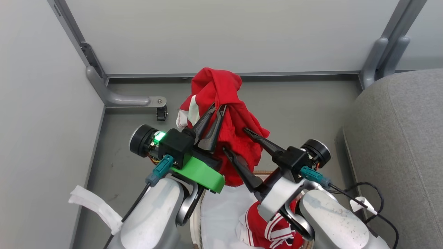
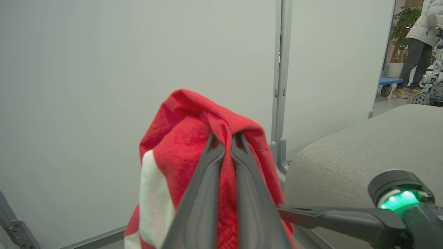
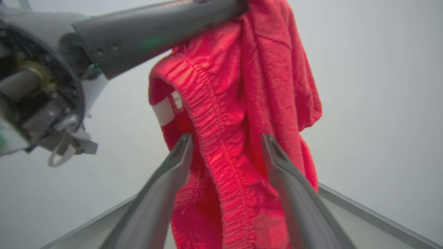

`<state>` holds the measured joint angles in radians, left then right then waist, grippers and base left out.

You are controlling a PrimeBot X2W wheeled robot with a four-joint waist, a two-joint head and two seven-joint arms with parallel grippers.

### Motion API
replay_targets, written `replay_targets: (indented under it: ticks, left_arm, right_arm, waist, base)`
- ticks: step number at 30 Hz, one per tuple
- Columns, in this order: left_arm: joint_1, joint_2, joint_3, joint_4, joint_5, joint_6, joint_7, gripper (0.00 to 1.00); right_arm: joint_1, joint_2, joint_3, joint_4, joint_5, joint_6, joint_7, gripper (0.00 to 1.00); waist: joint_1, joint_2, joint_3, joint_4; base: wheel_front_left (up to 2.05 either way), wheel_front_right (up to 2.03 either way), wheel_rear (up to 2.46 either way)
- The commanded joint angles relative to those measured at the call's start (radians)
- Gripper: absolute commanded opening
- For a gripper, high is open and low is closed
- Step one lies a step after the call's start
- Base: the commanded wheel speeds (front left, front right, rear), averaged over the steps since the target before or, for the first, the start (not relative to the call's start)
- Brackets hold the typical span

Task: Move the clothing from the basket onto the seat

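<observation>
Head view, left gripper: The left gripper is squeezed shut on a fold of a bright red jersey made of soft cloth with a white stripe. It holds it up above the basket.
Head view, right gripper: The right gripper has its two dark fingers spread wide and holds nothing. It is just beside the lower part of the hanging cloth.
Head view, basket: The oval cream woven basket sits low between the arms. A second jersey, red with white stripes, lies inside on the plain white liner.
Head view, seat: The big grey woven seat is on the robot's right, well apart from the held cloth. No jersey is on it yet.
Head view, floor: The smooth grey floor runs up to pale wall panels.
Left wrist view, grip: Red cloth is pinched between the closed fingers and hangs with its long way up and down.
Left wrist view, room: A grey metal post stands by the seat. Far off is a person in a white coat, near a green plant.
Right wrist view, cloth: One open finger is on each side of the hanging cloth. I cannot tell if they touch it.
Next move, a guess: The cloth must go right. The right arm is nearer the seat, but the left arm has the hold.
</observation>
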<state>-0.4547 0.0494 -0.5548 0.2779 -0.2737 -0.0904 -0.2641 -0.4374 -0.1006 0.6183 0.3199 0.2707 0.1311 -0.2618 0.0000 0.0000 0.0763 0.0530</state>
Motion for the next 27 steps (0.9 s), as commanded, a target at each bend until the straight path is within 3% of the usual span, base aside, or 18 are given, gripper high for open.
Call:
replay_targets:
  ticks: [1,12,13,14,15,16,18,19,20,21,22,27]
  left_arm:
    - [-0.020,0.002,-0.005,-0.005,-0.010,0.004,0.000,0.00]
    - [-0.024,0.002,-0.083,-0.028,-0.042,0.015,0.000,0.00]
    - [-0.022,0.002,-0.089,-0.027,-0.045,0.014,0.000,0.00]
    - [-0.021,0.002,-0.095,-0.026,-0.047,0.016,0.000,0.00]
    - [-0.020,0.002,-0.100,-0.026,-0.048,0.016,0.000,0.00]
    - [-0.020,0.002,-0.104,-0.025,-0.051,0.018,0.000,0.00]
    - [-0.020,0.002,-0.108,-0.026,-0.053,0.020,0.000,0.00]
    - [-0.021,0.002,-0.108,-0.026,-0.053,0.021,0.000,0.13]
    - [-0.022,0.002,-0.107,-0.025,-0.052,0.022,0.000,0.36]
    - [-0.021,0.002,-0.105,-0.025,-0.050,0.023,0.000,0.49]
    - [-0.019,0.002,-0.102,-0.025,-0.046,0.025,0.000,1.00]
    - [-0.006,0.002,-0.090,-0.019,-0.036,0.024,0.000,1.00]
  right_arm:
    - [-0.017,0.002,0.003,0.010,-0.007,-0.001,-0.005,1.00]
    - [-0.085,0.036,-0.027,0.093,-0.055,-0.001,-0.005,1.00]
    - [-0.087,0.037,-0.032,0.097,-0.054,-0.001,-0.005,0.91]
    - [-0.087,0.039,-0.035,0.102,-0.056,-0.001,-0.005,0.45]
    - [-0.088,0.040,-0.037,0.104,-0.057,-0.001,-0.005,0.29]
    - [-0.090,0.040,-0.040,0.106,-0.058,-0.001,-0.005,0.00]
    - [-0.089,0.042,-0.045,0.106,-0.061,-0.001,-0.005,0.00]
    - [-0.087,0.042,-0.048,0.106,-0.062,-0.001,-0.005,0.00]
    - [-0.082,0.042,-0.055,0.104,-0.061,-0.001,-0.005,0.00]
    - [-0.078,0.043,-0.057,0.103,-0.062,-0.001,-0.005,0.00]
    - [-0.072,0.043,-0.066,0.100,-0.063,-0.001,-0.005,0.00]
    - [-0.053,0.043,-0.077,0.093,-0.067,-0.001,-0.005,0.00]
  waist:
    - [0.0000,0.0000,0.005,0.012]
    - [0.0000,0.0000,0.023,0.055]
    - [0.0000,0.0000,0.024,0.058]
    - [0.0000,0.0000,0.025,0.060]
    - [0.0000,0.0000,0.026,0.062]
    - [0.0000,0.0000,0.026,0.064]
    - [0.0000,0.0000,0.028,0.065]
    - [0.0000,0.0000,0.028,0.065]
    - [0.0000,0.0000,0.028,0.064]
    - [0.0000,0.0000,0.028,0.062]
    - [0.0000,0.0000,0.027,0.058]
    - [0.0000,0.0000,0.023,0.027]
  base:
    - [0.00,0.00,0.00]
    - [0.00,0.00,0.00]
    - [0.00,0.00,0.00]
    - [0.00,0.00,0.00]
    - [0.00,0.00,0.00]
    - [0.00,0.00,0.00]
    - [0.00,0.00,0.00]
    - [0.00,0.00,0.00]
    - [0.00,0.00,0.00]
    - [0.00,0.00,0.00]
    - [0.00,0.00,0.00]
    - [0.00,0.00,0.00]
